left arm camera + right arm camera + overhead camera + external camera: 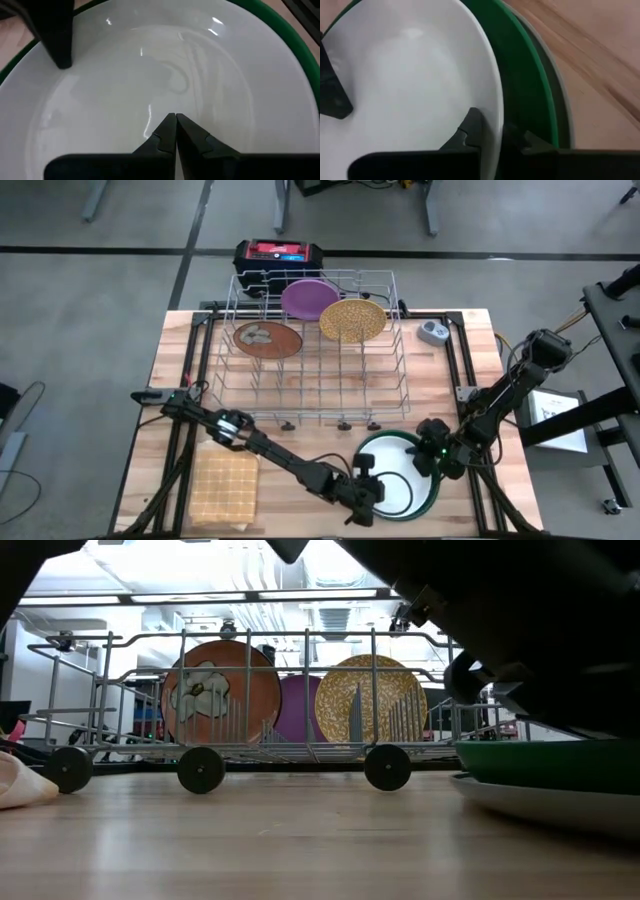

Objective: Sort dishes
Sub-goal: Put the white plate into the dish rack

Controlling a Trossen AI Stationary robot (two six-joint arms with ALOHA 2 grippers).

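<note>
Looking down on the table, you will find much of the plate stack covered. Take the wire dish rack (315,350) as your landmark. The white plate (400,475) lies on the green plate (432,496) on the near side of the rack, toward its right corner, and both arms overlap it. Only a thin pale rim shows beneath the green one in the right wrist view, so you cannot tell its colour there.

Your right gripper (492,131) is clamped on the white plate's rim, one finger inside the plate and one outside against the green edge. Your left gripper (175,131) has its fingers pressed together with nothing between them, tips resting over the white plate's middle.

Inside the rack, three plates stand on edge toward its far side: the brown plate with grey blotches (267,338) at the left, the purple plate (310,298) behind, and the yellow speckled plate (352,320) at the right. From table height the purple one is mostly hidden between the other two.

The tan waffle cloth (224,485) lies in front of the rack's left corner. The small grey-blue gadget (432,333) sits just right of the rack. A black and red case (279,255) lies beyond the rack; its label is too small to read.
</note>
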